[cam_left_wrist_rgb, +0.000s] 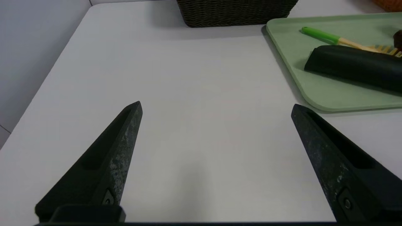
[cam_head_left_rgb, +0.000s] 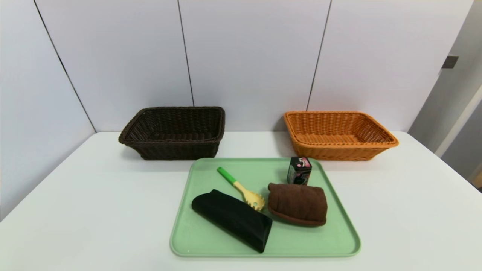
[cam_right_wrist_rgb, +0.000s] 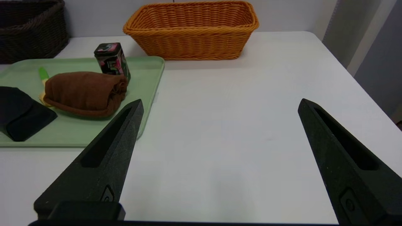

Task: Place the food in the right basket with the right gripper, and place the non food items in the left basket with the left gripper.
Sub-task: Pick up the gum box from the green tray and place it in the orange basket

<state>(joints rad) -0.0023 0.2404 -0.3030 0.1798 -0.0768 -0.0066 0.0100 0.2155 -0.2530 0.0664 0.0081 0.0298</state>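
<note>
Black left tool and right tool, both spread, well above table.

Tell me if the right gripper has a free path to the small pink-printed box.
Probably yes. The right gripper is open over bare table, and the box stands upright at the tray's far corner, the brown towel just beside it.

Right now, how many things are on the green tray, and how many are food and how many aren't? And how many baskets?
Food: 1, the small box.
Not food: 3, the brown towel, black pouch, pasta spoon.
Baskets: 2, dark brown, orange.
Total: 4 on the tray, 6 with baskets.
</note>
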